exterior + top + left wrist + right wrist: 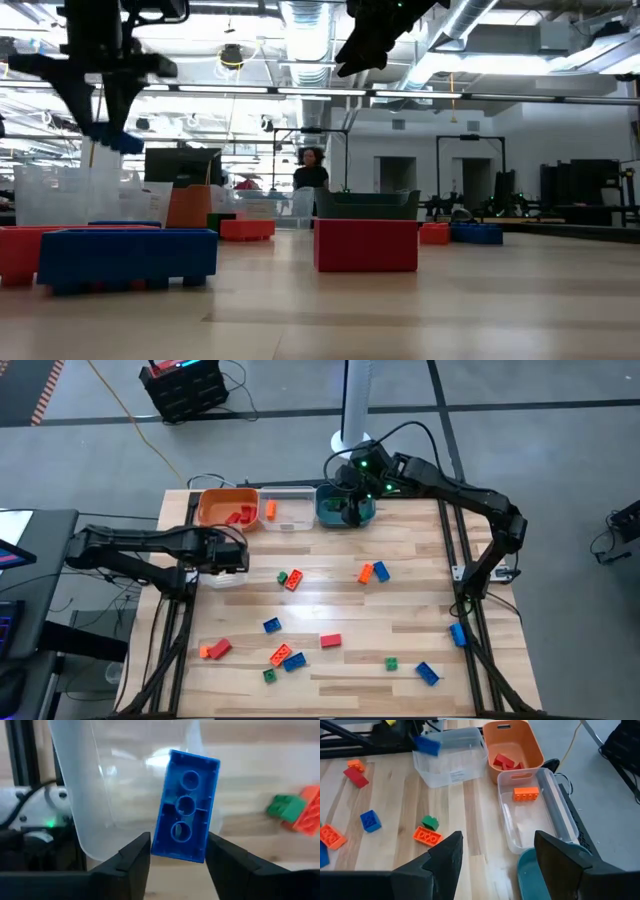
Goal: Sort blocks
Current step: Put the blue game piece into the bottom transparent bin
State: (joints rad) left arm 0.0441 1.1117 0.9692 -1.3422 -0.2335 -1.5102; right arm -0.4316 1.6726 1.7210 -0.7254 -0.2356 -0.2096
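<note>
On a pale wooden table (pixel 330 610) strewn with blocks (pixel 285 657), the left gripper (pixel 177 851) hovers over a clear bin (pixel 222 572) near the left edge, a blue block (pixel 186 806) loose between parting jaws. It looks mid-drop; next comes a clear lift. The right gripper (pixel 495 857), jaws spread and empty, waits above the teal bin (pixel 345 508).

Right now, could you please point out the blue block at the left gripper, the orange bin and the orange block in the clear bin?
blue block (pixel 186 806): left wrist view, hollow underside.
orange bin (pixel 533 744): right wrist view, side wall.
orange block (pixel 526 794): right wrist view, studded top.
</note>
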